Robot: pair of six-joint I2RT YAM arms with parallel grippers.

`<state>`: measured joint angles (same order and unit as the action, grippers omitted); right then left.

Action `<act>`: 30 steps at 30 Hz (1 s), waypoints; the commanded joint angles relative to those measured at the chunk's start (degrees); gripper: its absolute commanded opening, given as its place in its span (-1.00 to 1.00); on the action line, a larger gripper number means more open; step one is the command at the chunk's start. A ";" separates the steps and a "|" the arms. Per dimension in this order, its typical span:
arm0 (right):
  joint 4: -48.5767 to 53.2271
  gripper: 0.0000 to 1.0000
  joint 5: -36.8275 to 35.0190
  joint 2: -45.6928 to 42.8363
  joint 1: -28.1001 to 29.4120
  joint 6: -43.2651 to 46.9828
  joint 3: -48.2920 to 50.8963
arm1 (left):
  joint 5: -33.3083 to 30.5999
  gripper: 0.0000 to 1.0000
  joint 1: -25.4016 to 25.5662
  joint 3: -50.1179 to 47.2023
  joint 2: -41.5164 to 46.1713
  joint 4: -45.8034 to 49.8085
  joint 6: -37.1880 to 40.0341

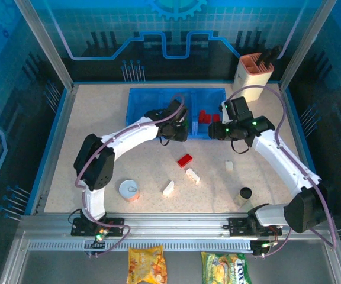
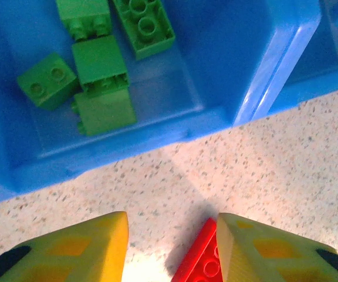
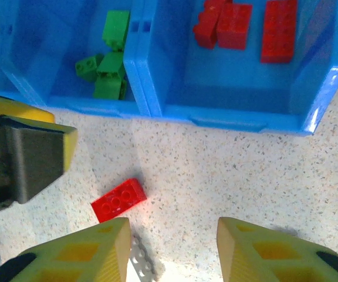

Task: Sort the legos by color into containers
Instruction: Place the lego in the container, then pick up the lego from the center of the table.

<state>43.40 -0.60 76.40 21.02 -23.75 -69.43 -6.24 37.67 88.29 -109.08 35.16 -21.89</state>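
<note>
Over the speckled table [image 1: 99, 118] our left gripper [image 2: 172, 232] and right gripper [image 3: 172, 235] hung part-open, empty; the red lego [image 3: 118, 200] likely needed grasping next.

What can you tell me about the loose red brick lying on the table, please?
The red brick is a glossy plastic oblong with two rows of round studs. It lies flat, studs down and askew, on the speckled table, outside the blue tray on its near side. Nothing holds it. A white brick lies close by.
</note>
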 commanded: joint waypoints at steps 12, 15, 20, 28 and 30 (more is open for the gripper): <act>2.42 -0.02 -2.38 5.48 10.34 6.96 1.84 | 1.22 -0.09 -3.55 -15.23 16.44 -2.06 -1.99; 2.61 0.01 -3.16 8.66 12.61 8.58 0.51 | 1.82 -0.10 -5.32 -19.18 20.05 -3.46 -3.12; 3.74 0.09 -4.75 14.64 16.08 10.80 -2.96 | 3.56 -0.09 -8.38 -24.52 25.16 -5.03 -4.54; 6.41 0.34 -8.00 23.99 20.91 11.96 -8.95 | 4.15 -0.08 -10.77 -30.11 30.94 -5.69 -5.64; 6.58 0.47 -8.40 25.80 21.73 12.04 -10.02 | 4.46 -0.08 -11.04 -30.95 31.78 -5.88 -5.94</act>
<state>47.42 -7.35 100.01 41.41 -12.56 -77.17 -3.51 27.09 58.65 -79.37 30.24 -26.65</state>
